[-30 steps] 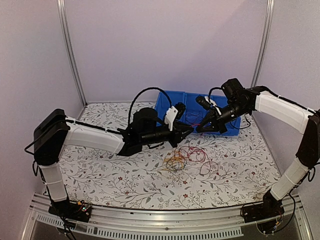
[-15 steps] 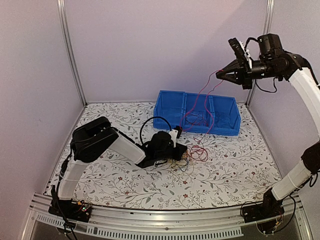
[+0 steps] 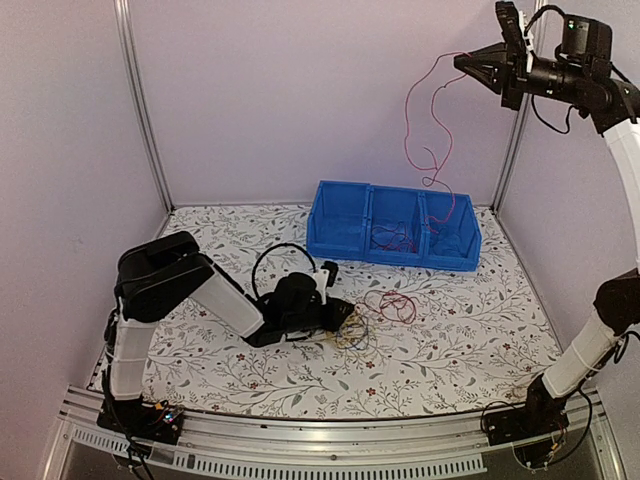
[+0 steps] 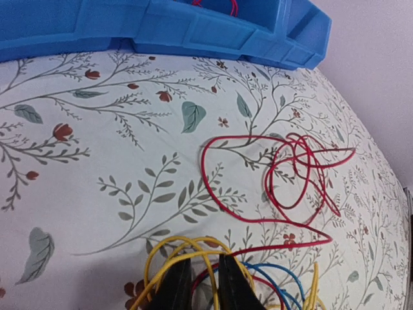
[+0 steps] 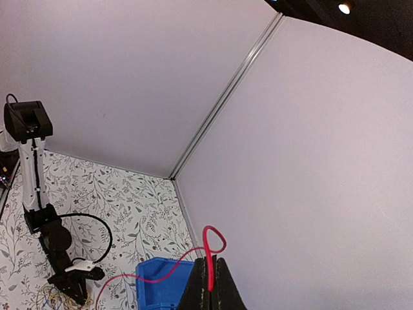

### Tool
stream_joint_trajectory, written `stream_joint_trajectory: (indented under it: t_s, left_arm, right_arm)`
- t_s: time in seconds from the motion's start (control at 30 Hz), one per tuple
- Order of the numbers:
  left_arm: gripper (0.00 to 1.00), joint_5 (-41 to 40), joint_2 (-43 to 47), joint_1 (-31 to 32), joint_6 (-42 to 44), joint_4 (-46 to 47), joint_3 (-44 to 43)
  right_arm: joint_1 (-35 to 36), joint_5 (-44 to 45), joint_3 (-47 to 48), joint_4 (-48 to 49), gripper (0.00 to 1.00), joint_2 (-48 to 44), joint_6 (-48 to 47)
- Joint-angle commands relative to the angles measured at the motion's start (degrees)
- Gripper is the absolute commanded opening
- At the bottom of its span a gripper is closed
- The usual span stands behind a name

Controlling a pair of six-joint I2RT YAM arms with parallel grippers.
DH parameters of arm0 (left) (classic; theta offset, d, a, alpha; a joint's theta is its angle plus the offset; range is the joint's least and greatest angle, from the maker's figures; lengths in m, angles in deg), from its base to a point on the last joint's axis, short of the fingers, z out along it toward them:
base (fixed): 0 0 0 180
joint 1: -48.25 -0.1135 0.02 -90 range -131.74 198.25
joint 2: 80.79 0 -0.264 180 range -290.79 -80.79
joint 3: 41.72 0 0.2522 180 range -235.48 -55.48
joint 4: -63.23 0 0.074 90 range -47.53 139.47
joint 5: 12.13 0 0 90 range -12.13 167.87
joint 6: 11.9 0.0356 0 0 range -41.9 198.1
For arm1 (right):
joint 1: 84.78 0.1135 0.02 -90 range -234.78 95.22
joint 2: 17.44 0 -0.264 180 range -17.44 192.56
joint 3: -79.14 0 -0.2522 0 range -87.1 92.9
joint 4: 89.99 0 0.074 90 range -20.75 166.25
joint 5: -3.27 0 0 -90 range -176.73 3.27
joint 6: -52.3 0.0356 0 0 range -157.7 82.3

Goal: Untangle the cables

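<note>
1. The table (image 3: 230, 370), covered in a leaf-and-flower print, fills the lower half of the top view, with plain pale walls around it.
2. The right arm (image 3: 588, 345) rises from its base at 5 o'clock and reaches high to 1 o'clock, well above the table.
3. The left arm (image 3: 215, 300) folds low from its base at 7 o'clock, its forearm lying close to the cloth and pointing towards 3 o'clock.
4. A blue bin (image 3: 340, 235) with three compartments sits at 12 o'clock on the table; red wire shows in its middle compartment.
5. The cables (image 3: 370, 320) lie loose on the cloth near the centre, at 6 o'clock from the bin. In the left wrist view the red loops (image 4: 297, 168) lie at 3 o'clock, and the yellow loops (image 4: 187, 245) and blue loops (image 4: 284, 278) at 6 o'clock.
6. One red cable (image 3: 407, 130) hangs in a wavy line from 1 o'clock down to the bin's right compartment.
7. The right gripper (image 3: 468, 63) has its jaws pressed together on that red cable, a small loop standing above the tips (image 5: 210, 261).
8. The left gripper (image 3: 345, 318) is at the heap's 9 o'clock edge. Its dark tips (image 4: 205, 274) show a narrow gap among the yellow loops; I cannot tell whether they pinch any.
</note>
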Motion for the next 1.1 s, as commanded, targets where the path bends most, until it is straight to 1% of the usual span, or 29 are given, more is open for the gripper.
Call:
stream_joint_trajectory:
  t_s: [0.0,0.13,0.33,0.5,0.67,0.73,0.83,1.07]
  left_arm:
    - [0.17,0.25,5.52,0.22,-1.32,3.74,5.55]
    - [0.25,0.12,10.24,1.02,-3.92,1.39,9.65]
    - [0.34,-1.81,16.28,4.10,-2.81,0.59,16.44]
    - [0.35,-3.08,19.04,5.50,-2.69,-1.12,18.45]
    - [0.36,-3.90,20.85,7.01,-1.74,-3.37,18.29]
    - [0.36,-4.29,21.00,7.50,-1.26,-4.08,17.82]
    - [0.36,-4.57,20.92,7.83,-0.60,-5.12,16.95]
    - [0.36,-5.79,21.58,8.47,-0.24,-6.70,16.69]
  right_arm:
    - [0.08,6.08,-1.07,7.03,0.00,3.60,5.36]
    - [0.09,7.79,-2.11,10.37,0.00,4.90,7.98]
    - [0.06,10.24,-5.26,13.51,0.00,6.40,7.73]
    - [0.00,12.48,-8.13,16.33,0.00,7.76,7.02]
    - [-0.19,14.23,-11.41,20.51,0.00,9.79,7.24]
    - [-0.29,14.84,-14.21,22.81,0.00,10.65,7.45]
    - [-0.56,14.94,-18.25,25.06,0.00,13.07,8.60]
    - [-1.24,15.82,-23.20,25.14,0.00,21.49,9.31]
